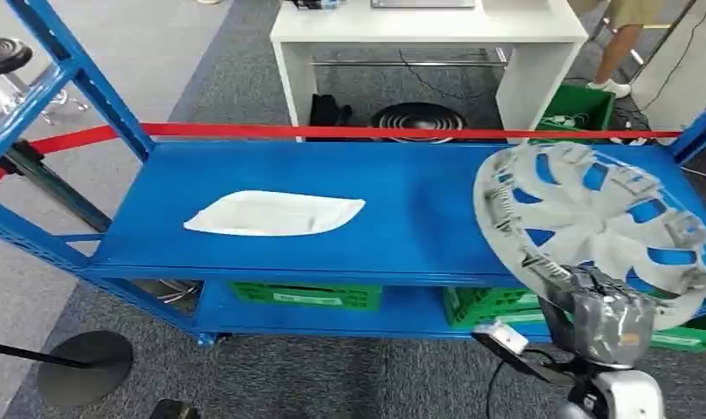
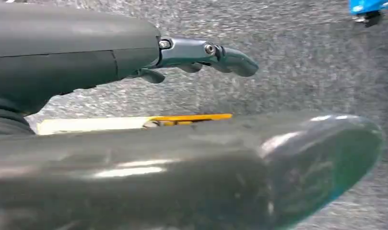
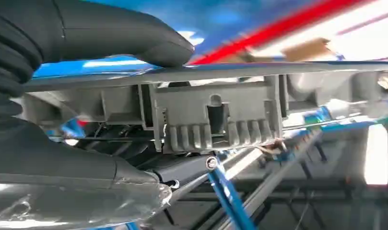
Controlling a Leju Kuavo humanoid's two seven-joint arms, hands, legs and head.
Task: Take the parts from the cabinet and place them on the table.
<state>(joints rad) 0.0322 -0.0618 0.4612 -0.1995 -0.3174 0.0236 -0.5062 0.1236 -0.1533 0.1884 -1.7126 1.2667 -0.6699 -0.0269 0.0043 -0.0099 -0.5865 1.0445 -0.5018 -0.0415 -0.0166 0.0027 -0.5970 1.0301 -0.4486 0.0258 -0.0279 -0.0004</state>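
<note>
Right hand (image 1: 600, 307) grey with clear tape, black cable; left hand (image 2: 196, 120) dark grey, silver screws

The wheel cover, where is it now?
In the head view, the grey wheel cover sits at the right end of the blue shelf, gripped at its near rim by the right hand.

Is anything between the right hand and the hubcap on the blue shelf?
Nothing: the right hand already grips the near rim of the hubcap, which juts over the front edge of the blue shelf.
</note>
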